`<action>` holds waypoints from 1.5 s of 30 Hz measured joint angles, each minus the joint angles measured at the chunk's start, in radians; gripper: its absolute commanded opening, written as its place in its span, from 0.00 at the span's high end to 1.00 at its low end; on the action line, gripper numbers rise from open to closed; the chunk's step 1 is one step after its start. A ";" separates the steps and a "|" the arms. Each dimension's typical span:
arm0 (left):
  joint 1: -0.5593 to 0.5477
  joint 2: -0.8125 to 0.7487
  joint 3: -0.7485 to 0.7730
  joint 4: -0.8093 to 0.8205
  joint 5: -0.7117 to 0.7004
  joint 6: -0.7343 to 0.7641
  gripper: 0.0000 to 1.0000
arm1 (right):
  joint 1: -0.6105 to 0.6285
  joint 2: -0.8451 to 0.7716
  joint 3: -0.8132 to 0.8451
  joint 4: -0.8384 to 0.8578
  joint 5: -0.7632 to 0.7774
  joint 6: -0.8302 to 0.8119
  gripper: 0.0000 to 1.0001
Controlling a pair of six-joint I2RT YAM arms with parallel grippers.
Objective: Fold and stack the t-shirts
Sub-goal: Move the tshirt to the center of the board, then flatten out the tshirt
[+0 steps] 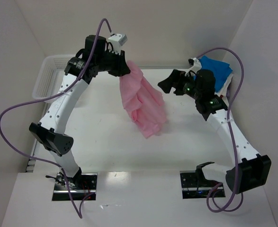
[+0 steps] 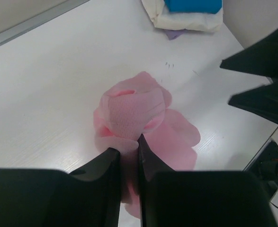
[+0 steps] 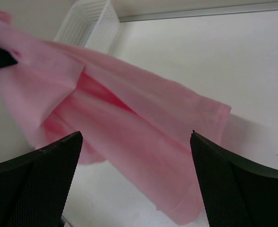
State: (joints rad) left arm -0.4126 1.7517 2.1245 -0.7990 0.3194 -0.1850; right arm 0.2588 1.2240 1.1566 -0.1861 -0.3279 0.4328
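Observation:
My left gripper [image 1: 124, 71] is raised above the back of the table and shut on the top of the light pink t-shirt [image 1: 141, 101]. The shirt hangs in a bunch, its lower end near or on the table. From the left wrist, the pinched pink cloth [image 2: 134, 111] drops below the left gripper [image 2: 128, 150]. My right gripper [image 1: 165, 85] stands open just right of the hanging shirt, apart from it. In the right wrist view the pink shirt [image 3: 129, 123] spans the gap of the right gripper [image 3: 136, 139]. The bright blue t-shirt [image 1: 217, 71] lies on the white t-shirt [image 2: 186, 21] at the back right.
A white mesh basket [image 1: 51, 78] stands at the back left, also seen as the basket [image 3: 89, 21] from the right wrist. White walls close in the table's back and sides. Purple cables loop off both arms.

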 measured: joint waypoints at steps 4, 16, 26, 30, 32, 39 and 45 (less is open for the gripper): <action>0.004 0.011 0.017 0.001 -0.008 -0.001 1.00 | 0.000 -0.059 -0.058 0.035 -0.080 0.032 0.00; -0.010 0.053 -0.026 0.086 -0.009 -0.058 1.00 | 0.203 -0.016 -0.095 0.160 -0.136 0.105 0.00; -0.019 0.051 -0.133 0.196 -0.027 -0.163 1.00 | 0.322 0.176 -0.021 0.220 -0.040 0.109 0.00; -0.023 0.036 -0.148 0.211 -0.028 -0.192 1.00 | 0.328 0.199 0.005 0.228 0.016 0.090 0.05; -0.025 0.023 -0.159 0.220 -0.028 -0.206 1.00 | 0.328 0.212 0.020 0.239 0.056 0.077 0.19; -0.028 -0.040 -0.198 0.247 -0.030 -0.238 1.00 | 0.328 0.282 0.077 0.261 0.130 0.040 1.00; -0.030 -0.045 -0.201 0.247 -0.108 -0.230 0.99 | 0.316 0.267 0.141 0.181 0.208 0.009 1.00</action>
State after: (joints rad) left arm -0.4431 1.7063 1.9240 -0.5524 0.2110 -0.4152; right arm 0.5752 1.4914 1.2974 -0.0047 -0.1201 0.4420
